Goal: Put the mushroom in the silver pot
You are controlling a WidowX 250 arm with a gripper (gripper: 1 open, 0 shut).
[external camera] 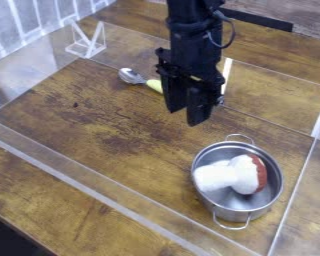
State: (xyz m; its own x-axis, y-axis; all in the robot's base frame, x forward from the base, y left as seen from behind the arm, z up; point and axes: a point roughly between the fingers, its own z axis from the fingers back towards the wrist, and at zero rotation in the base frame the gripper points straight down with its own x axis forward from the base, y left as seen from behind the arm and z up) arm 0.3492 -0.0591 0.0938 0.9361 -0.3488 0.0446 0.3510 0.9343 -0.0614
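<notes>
The mushroom (239, 175) lies on its side inside the silver pot (235, 208), white stem toward the left and red-brown cap toward the right. The pot stands at the front right of the wooden table, loop handles at its near and far rim. My black gripper (190, 104) hangs above the table, up and to the left of the pot and apart from it. Its fingers point down with a narrow gap between them and nothing in it.
A small grey spoon-like object (129, 74) lies behind the gripper, and its yellow-green handle is partly hidden by the fingers. Low clear acrylic walls (69, 180) fence the work area. A clear stand (85, 40) sits at the back left.
</notes>
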